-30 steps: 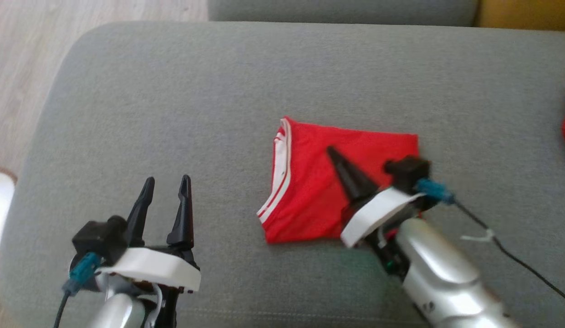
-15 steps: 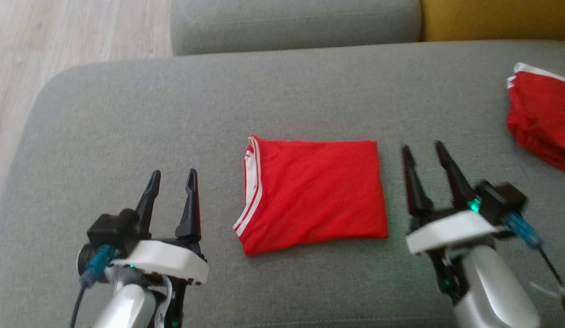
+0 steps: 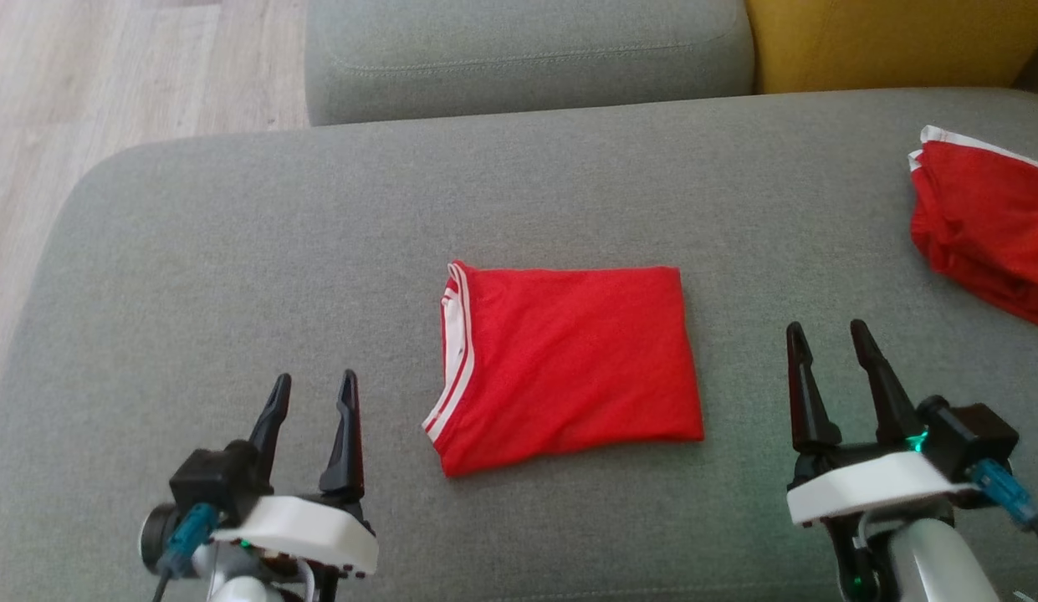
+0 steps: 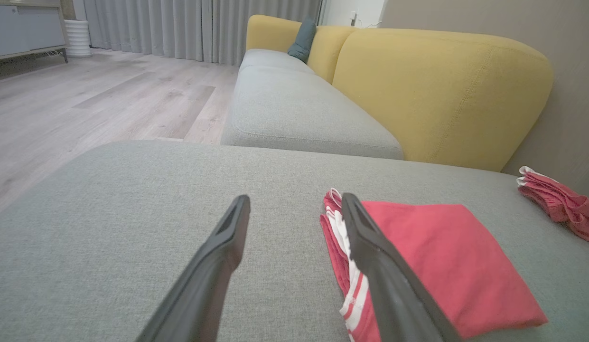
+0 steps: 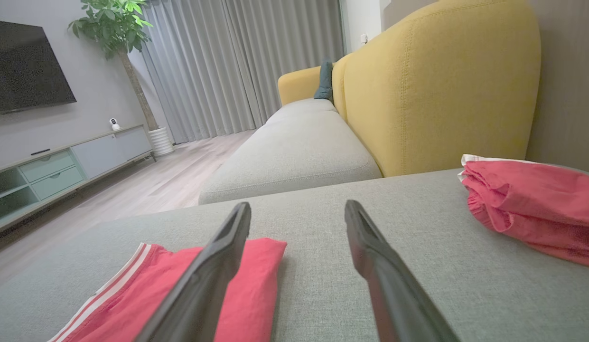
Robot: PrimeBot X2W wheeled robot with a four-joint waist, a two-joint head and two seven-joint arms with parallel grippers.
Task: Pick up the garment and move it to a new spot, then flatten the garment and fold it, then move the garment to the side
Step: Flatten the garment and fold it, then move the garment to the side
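Observation:
The garment point(image 3: 569, 364) is a red piece with white stripes along its left edge, folded into a flat rectangle in the middle of the grey cushion point(image 3: 318, 251). It also appears in the left wrist view point(image 4: 441, 261) and the right wrist view point(image 5: 147, 294). My left gripper point(image 3: 314, 393) is open at the lower left, apart from the garment, with nothing between its fingers. My right gripper point(image 3: 828, 339) is open at the lower right, a little right of the garment's right edge, holding nothing.
A second red garment point(image 3: 987, 226) lies bunched at the cushion's right edge. Behind are another grey seat point(image 3: 527, 50) and a yellow backrest point(image 3: 887, 42). Wooden floor point(image 3: 109, 75) lies beyond the cushion's rounded left end.
My right gripper, shut over the garment a second ago, has opened and pulled back to the right of it. The garment now lies flat and squared. The camera has also shifted.

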